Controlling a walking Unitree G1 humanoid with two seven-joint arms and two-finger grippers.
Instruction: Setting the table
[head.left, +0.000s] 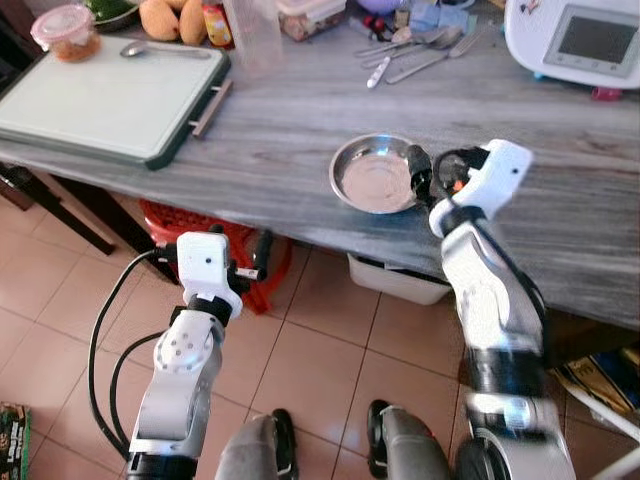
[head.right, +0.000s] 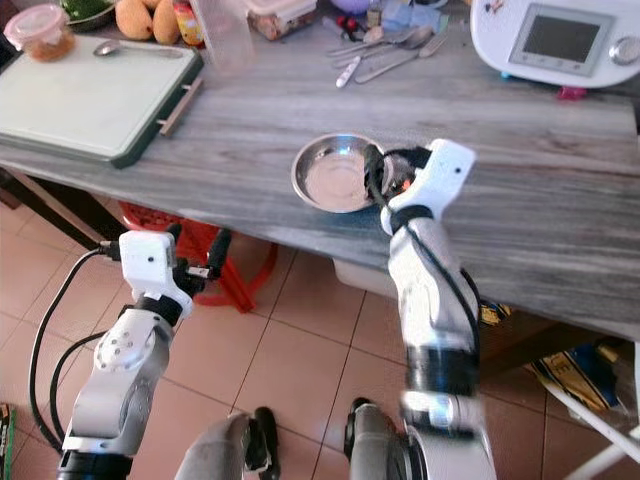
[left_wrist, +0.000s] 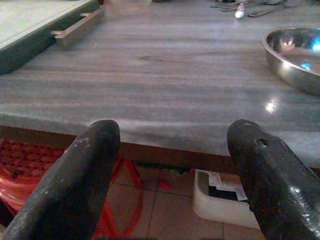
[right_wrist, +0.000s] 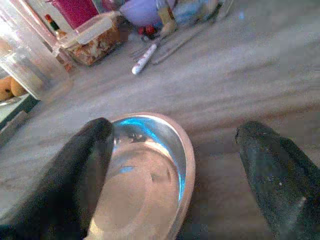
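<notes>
1. Right gripper (head.left: 420, 180): two black fingers spread wide, nothing pinched. It sits at the right-hand rim of the shallow round stainless-steel dish (head.left: 372, 175). In the right wrist view one finger (right_wrist: 82, 165) lies over the dish interior and the other finger (right_wrist: 280, 175) lies outside the rim, over bare tabletop, so the rim falls between the fingers. Judgement: this straddle suits a rim pinch, since a thin metal wall gives the only usable edge on a flat dish. Contact w/ the rim cannot be confirmed.

2. Dish position: on the grey wood-grain tabletop (head.left: 300, 130), near the front edge, directly ahead of the right gripper. Dish appears empty; its polished base reflects light.

3. Left gripper (head.left: 245, 265): fingers apart, holding nothing, short of the table's front edge. Left wrist view looks across the tabletop w/ the dish off to one side, well apart from this gripper. Judgement: idle, kept back to stay clear of the working arm.

4. Other items on the table:
- loose metal cutlery (head.left: 420, 50) toward the back of the table;
- pale green cutting board w/ dark frame and side handle (head.left: 100, 100), far across toward the left arm's side;
- white kitchen appliance w/ screen (head.left: 575, 40), at the back on the right arm's side.

5. Risk (judgement): polished steel may slip under a shallow pinch.
</notes>
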